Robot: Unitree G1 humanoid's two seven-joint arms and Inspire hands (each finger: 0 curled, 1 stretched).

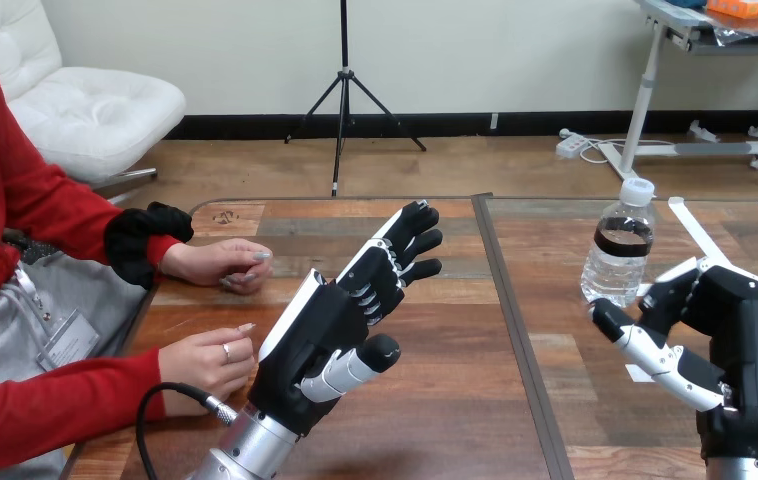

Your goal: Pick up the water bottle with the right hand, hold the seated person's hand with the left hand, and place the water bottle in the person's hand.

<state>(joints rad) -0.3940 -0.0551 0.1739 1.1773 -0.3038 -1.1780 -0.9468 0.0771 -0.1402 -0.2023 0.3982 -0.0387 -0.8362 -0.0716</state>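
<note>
Step in hand: bottle pickup. The water bottle (619, 252) stands upright on the table (455, 400), just beside your right hand (730, 340), which is curled and empty. Your left hand (340, 310) is spread, empty. Next, wrap the bottle squarely.

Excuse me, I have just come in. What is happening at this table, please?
The robot is working toward handing over a drink. Its right hand is beside the clear plastic water bottle with a white cap, fingers curled, not closed round it. The bottle stands upright on the wooden table. Its left hand is open above the table, next to the person's two hands, and holds neither.
</note>
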